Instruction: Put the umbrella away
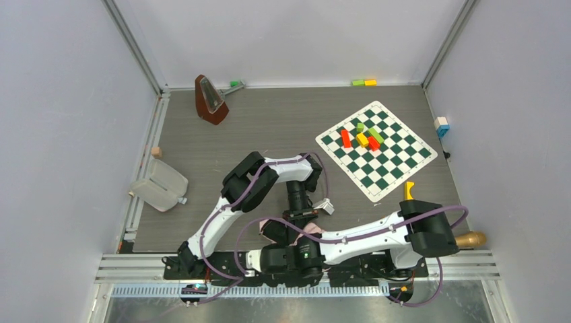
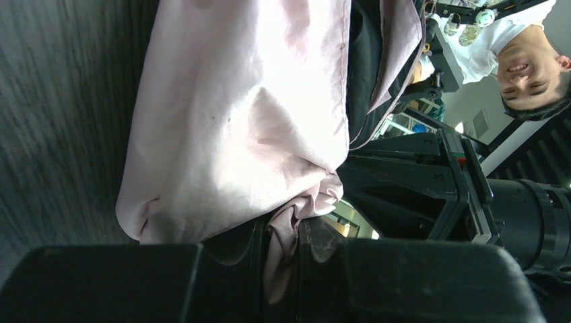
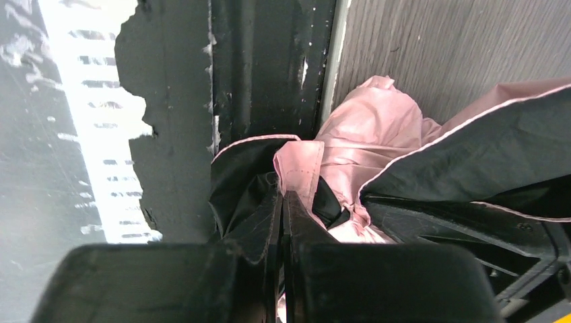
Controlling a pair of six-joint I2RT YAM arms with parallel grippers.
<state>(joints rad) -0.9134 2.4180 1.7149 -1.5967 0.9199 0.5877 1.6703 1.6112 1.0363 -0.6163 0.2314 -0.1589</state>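
The umbrella [image 1: 310, 231] lies crumpled at the table's near edge, mostly hidden under both arms in the top view. In the left wrist view its pale pink canopy [image 2: 242, 114] fills the middle. My left gripper [image 2: 286, 252] is shut on a bunched fold of that pink fabric. In the right wrist view the umbrella shows pink fabric [image 3: 363, 141] and black panels with pink trim. My right gripper [image 3: 283, 205] is shut on the canopy's trimmed edge. In the top view the left gripper [image 1: 299, 217] is tilted well over at the umbrella. The handle is hidden.
A chequered mat [image 1: 404, 161] with coloured blocks lies at the right. A brown metronome [image 1: 210, 99] stands at the back left. A clear plastic container [image 1: 160, 185] lies at the left. A dark metal rail [image 3: 269, 67] runs along the near edge beside the umbrella.
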